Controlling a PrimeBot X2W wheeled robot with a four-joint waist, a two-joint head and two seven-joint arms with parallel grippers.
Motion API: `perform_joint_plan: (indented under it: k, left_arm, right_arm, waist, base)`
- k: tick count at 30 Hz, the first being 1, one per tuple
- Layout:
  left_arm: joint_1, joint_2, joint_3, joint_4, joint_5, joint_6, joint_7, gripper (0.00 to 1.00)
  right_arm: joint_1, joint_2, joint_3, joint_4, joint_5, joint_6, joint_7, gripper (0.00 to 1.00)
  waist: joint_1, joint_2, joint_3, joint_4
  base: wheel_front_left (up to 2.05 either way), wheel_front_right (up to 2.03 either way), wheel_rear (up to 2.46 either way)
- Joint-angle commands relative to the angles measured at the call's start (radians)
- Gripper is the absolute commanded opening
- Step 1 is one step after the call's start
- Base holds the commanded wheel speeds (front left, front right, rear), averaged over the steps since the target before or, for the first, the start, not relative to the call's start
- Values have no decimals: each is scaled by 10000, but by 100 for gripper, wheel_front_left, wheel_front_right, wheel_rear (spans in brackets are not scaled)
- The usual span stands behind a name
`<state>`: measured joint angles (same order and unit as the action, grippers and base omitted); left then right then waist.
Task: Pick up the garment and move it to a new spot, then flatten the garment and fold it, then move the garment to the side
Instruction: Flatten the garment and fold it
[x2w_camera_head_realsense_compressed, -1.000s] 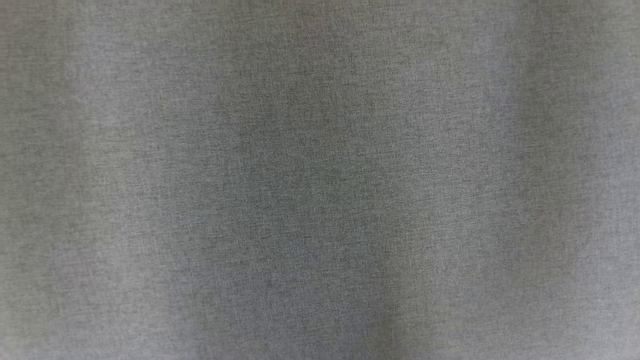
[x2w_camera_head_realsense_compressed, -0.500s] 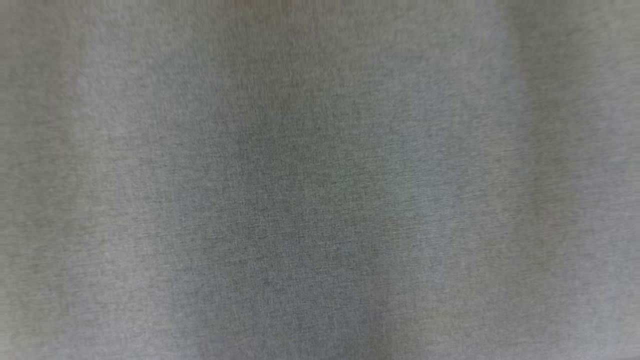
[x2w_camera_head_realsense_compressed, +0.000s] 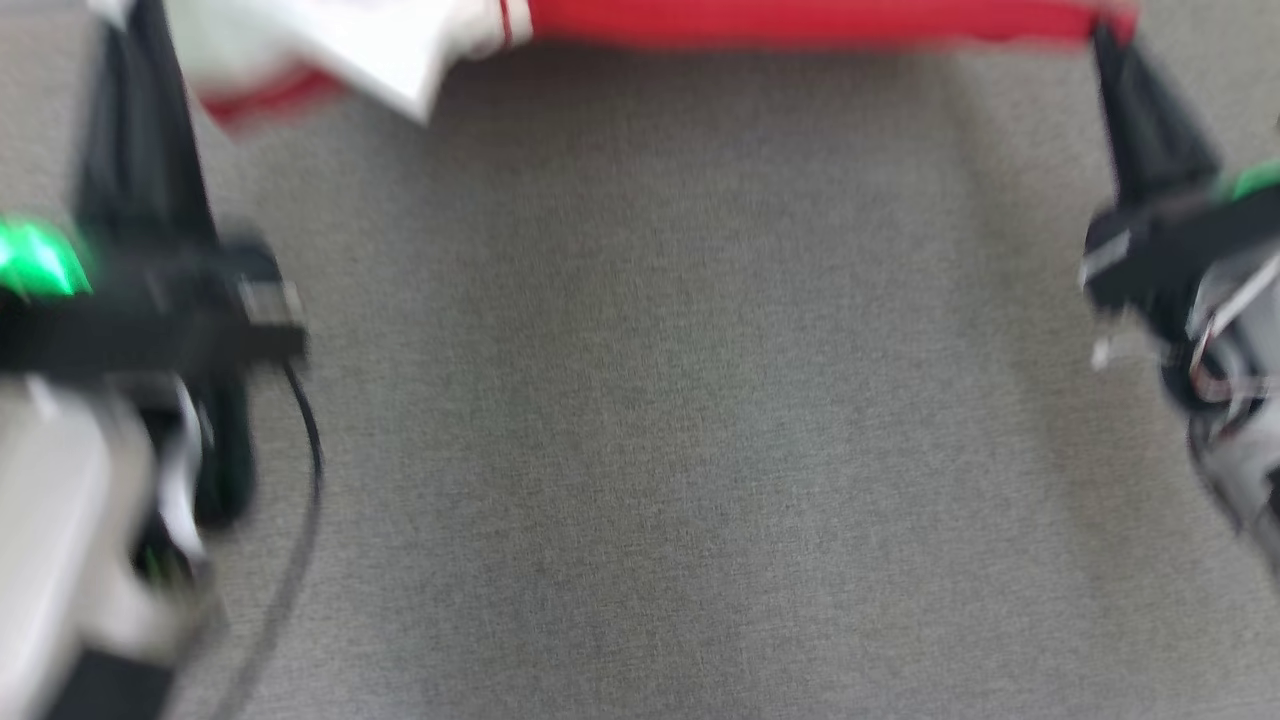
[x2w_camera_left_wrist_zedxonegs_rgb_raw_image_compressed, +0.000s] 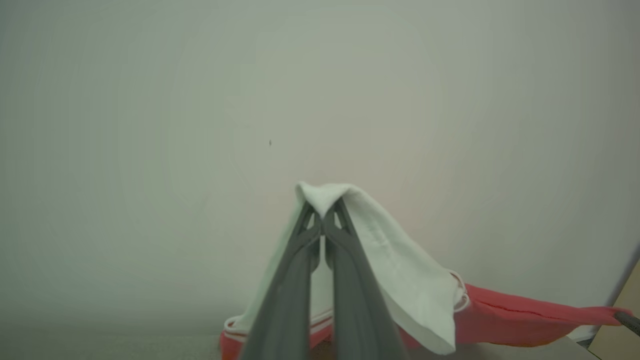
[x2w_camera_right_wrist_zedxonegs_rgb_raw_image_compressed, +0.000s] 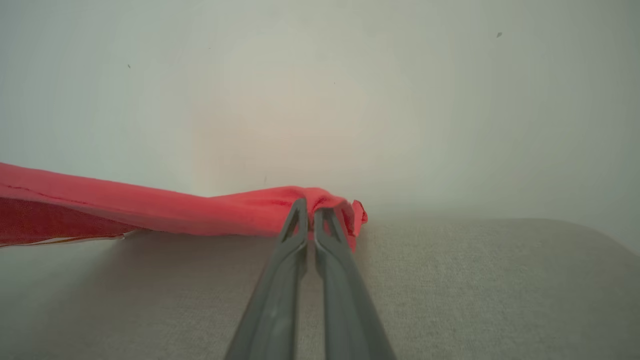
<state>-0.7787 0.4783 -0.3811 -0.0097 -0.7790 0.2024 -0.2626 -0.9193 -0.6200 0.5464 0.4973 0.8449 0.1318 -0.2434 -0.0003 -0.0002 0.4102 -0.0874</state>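
The head view is blurred. In it the left gripper (x2w_camera_head_realsense_compressed: 138, 25) stands at the upper left of the frame. Its two dark fingers point up to the top edge, and the pale forearm (x2w_camera_head_realsense_compressed: 60, 520) behind it runs down to the lower left corner. A green light (x2w_camera_head_realsense_compressed: 35, 260) glows on this wrist, and a thin black cable (x2w_camera_head_realsense_compressed: 312, 450) hangs in a curve beside it. The right gripper (x2w_camera_head_realsense_compressed: 1102, 40) is at the upper right, its fingers leaning up and a little to the left, and its wrist is at the right edge.

The garment (x2w_camera_head_realsense_compressed: 800, 20) is red with a white part. It is stretched along the top edge of the frame between the two grippers, above the grey fabric surface (x2w_camera_head_realsense_compressed: 640, 420). The white part is at the left end and the red band runs to the right end.

In the left wrist view the fingers rise from the bottom middle and meet at their tips. They are closed on a fold of the white cloth, which drapes over them. The red part trails to the lower right of the frame, before a pale wall (x2w_camera_left_wrist_zedxonegs_rgb_raw_image_compressed: 200, 100).

In the right wrist view the fingers are pressed together on a bunched red corner at the centre of the frame. From there the red cloth runs to the left edge, and its shadow lies on the grey surface below.
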Motion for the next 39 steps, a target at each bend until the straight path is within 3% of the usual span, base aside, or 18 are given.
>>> perform_joint_plan:
  k: [1,5,10,15,20,30,39]
  left_arm:
    - [816,-83,112,-453,29,186,-29,0]
    - [3143,-413,514,-1533,-34,581,-31,0]
    - [5602,-1216,1200,-1926,-36,649,-30,0]
    - [7644,-2158,1613,-1639,123,161,-31,0]
    - [8856,-2610,1343,-841,257,-441,-31,0]
    - [10381,-2533,1093,84,-149,-933,411,0]
    - [10761,-2286,927,-136,-234,-921,805,0]
  right_arm:
    - [616,25,-175,-198,107,-24,-39,0]
    - [2402,257,-867,-699,-66,-24,21,0]
    - [4372,675,-1712,-1002,-520,-24,176,0]
    - [6239,1142,-2508,-1183,-1084,-24,352,0]
    - [7997,1699,-3344,-1402,-1629,-24,554,0]
    - [10113,2502,-4656,-2340,-2665,-24,1285,0]
    - [10849,2836,-5435,-2775,-3360,-24,1886,0]
  waist:
    - [3,2,-730,47]
    - [3,2,-1164,-17]
    - [3,2,-1635,-19]
    - [3,2,-2227,139]
    - [3,2,-2826,376]
    - [3,2,-3558,433]
    - [3,2,-3805,594]
  base:
    - [0,0,0]
    - [0,0,0]
    - [0,0,0]
    - [0,0,0]
    - [0,0,0]
    - [0,0,0]
    - [0,0,0]
